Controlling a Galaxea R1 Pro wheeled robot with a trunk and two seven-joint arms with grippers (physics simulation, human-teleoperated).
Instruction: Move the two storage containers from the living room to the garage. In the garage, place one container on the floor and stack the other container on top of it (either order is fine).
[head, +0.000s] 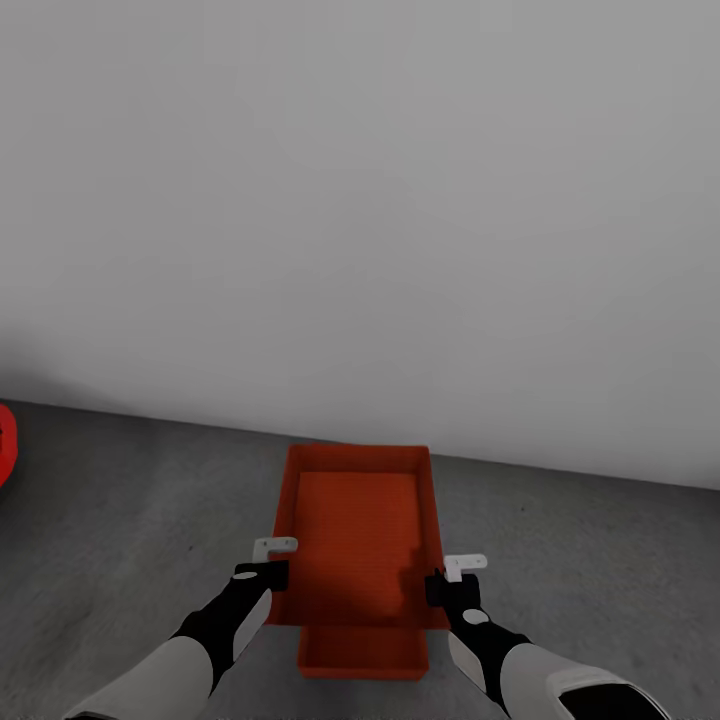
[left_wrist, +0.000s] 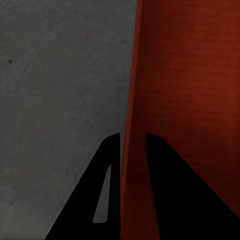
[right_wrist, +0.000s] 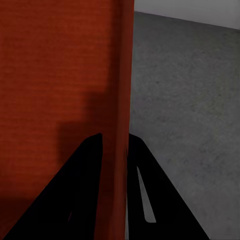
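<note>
Both of my grippers hold one orange-red storage container (head: 360, 525) by its long side walls, level above the dark grey concrete floor (head: 120, 510). The left gripper (head: 272, 562) is shut on the left wall, and its fingers straddle that thin wall (left_wrist: 132, 100) in the left wrist view. On the right wall (right_wrist: 122, 75) the right gripper (head: 450, 577) is shut the same way. The second storage container (head: 362, 655) lies on the floor underneath, with its near end showing past the held one's edge. It looks narrower, so the held one is higher.
A plain white-grey wall (head: 360, 200) rises just beyond the containers. A piece of a red car (head: 5, 445) shows at the far left edge. Bare concrete lies to both sides of the containers.
</note>
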